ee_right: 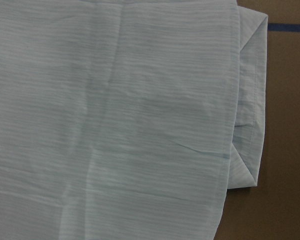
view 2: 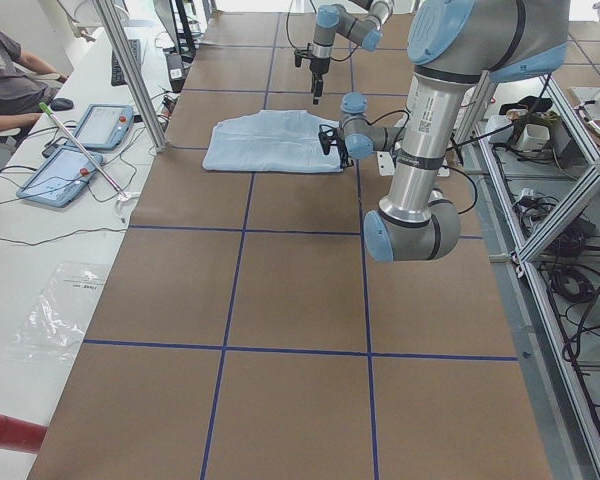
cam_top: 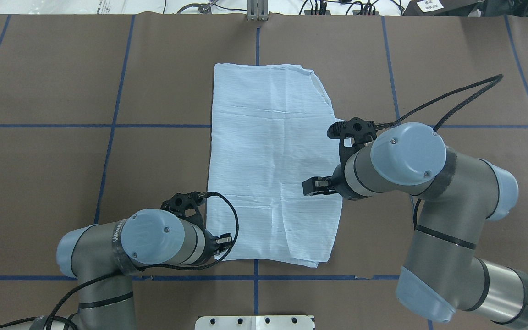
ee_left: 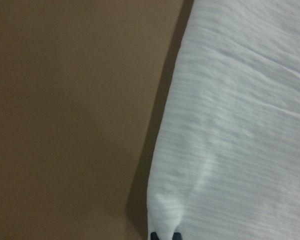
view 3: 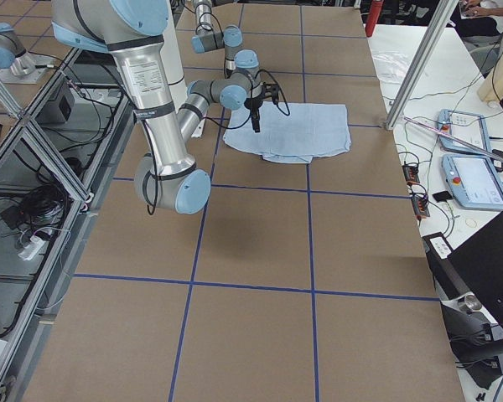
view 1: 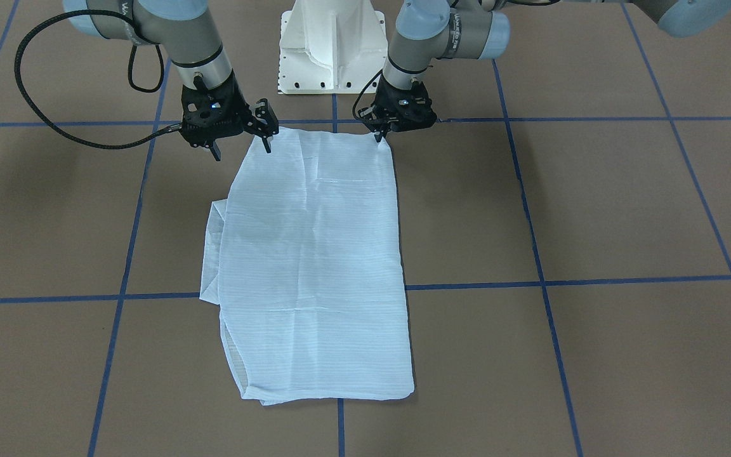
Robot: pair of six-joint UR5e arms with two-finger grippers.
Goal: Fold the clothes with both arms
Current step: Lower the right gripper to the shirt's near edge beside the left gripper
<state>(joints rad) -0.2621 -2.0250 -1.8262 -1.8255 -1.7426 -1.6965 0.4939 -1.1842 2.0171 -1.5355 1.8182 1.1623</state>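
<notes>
Seen from overhead, the brown gridded table carries the folded light-blue shirt flat at its centre, the left gripper pinched on the shirt's 7 o'clock corner and the right gripper spread wide, grasping nothing, over its 4 o'clock edge.

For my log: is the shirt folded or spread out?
Folded: the shirt lies as a narrow rectangle, an under layer showing at one side.

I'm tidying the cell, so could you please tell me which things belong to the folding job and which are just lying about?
Job: shirt; left gripper; right gripper.
Lying about: two tablets; plastic bag; red tube.
</notes>
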